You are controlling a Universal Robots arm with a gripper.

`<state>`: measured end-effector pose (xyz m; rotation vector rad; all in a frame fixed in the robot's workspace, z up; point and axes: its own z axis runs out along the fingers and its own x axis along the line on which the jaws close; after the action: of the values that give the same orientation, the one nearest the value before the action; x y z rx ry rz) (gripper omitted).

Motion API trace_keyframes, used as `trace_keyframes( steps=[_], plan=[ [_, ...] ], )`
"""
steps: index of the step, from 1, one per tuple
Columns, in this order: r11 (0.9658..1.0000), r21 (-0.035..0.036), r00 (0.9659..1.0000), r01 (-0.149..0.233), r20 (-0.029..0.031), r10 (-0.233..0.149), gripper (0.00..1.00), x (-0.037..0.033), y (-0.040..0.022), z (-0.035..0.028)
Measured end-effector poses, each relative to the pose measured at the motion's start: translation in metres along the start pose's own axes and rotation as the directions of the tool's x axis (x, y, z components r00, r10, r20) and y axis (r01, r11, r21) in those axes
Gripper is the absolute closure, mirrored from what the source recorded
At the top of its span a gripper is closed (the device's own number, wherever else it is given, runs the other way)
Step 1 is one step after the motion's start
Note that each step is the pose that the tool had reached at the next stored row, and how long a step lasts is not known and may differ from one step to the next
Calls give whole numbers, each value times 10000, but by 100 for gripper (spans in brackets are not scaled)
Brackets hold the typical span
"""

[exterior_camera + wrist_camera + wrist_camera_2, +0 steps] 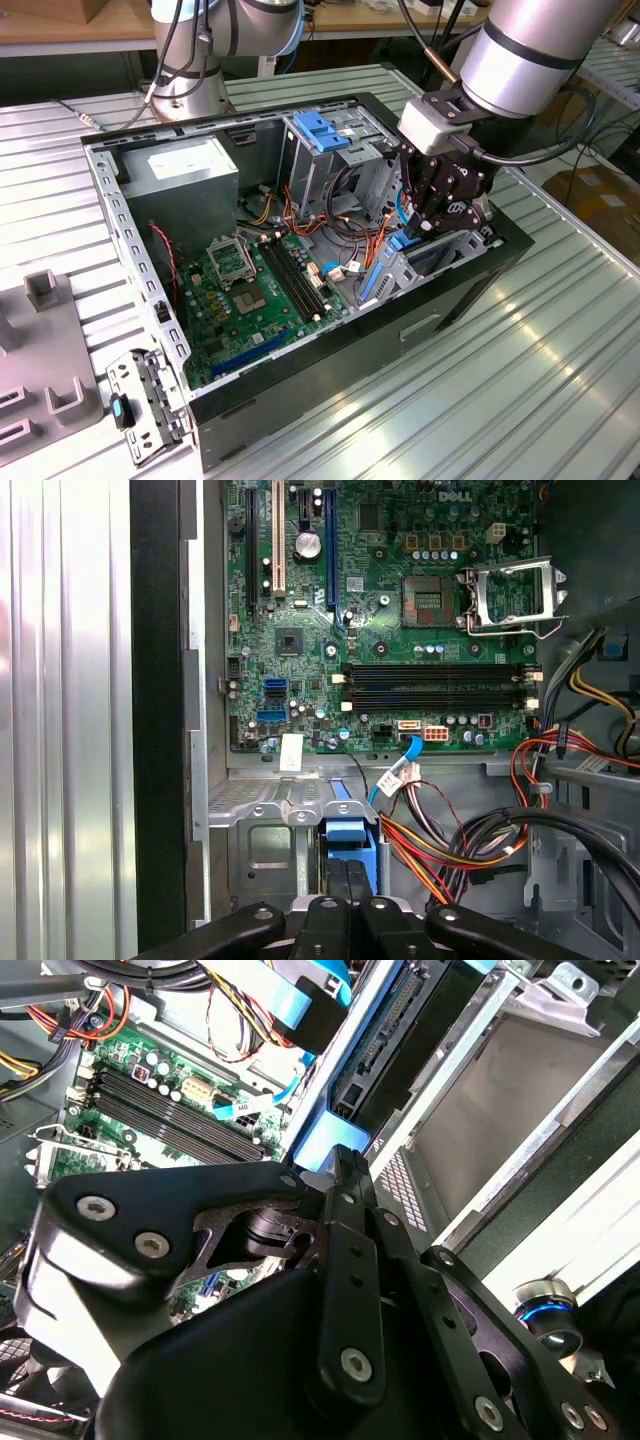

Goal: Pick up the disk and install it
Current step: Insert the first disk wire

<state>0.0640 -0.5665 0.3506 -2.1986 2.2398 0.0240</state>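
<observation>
The disk (396,1052) stands on edge in the metal drive bay (262,818) at the front of the computer case (300,388). In the second wrist view only its dark connector edge shows, beside a blue carrier (350,836). The end effector (346,1160) has its fingers drawn together, with the tips right at that blue carrier. Whether they pinch it or merely press on it, I cannot tell.

The risk, as I judge it, is the disk canting in the bay and jamming. The tips could also slide off the carrier into the bundle of red and orange wires (450,852) just beside it.

The case lies open on the slatted counter (520,385). It holds the motherboard (250,292), a grey power supply (185,170) and an upper cage with a blue top (318,132).
</observation>
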Motion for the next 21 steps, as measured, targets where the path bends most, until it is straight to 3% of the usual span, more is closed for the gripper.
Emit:
trace_keyframes(
  steps=[6,16,18,21],
  plan=[
    [10000,-2,10000,3,-1,-3,88,0,-13,-1],
    [10000,-1,10000,0,-2,0,88,-5,-261,-3],
    [10000,-1,10000,18,-1,-18,88,-6,-291,-4],
    [9996,-6,9996,268,1,-268,88,-6,-293,-68]
  ],
)
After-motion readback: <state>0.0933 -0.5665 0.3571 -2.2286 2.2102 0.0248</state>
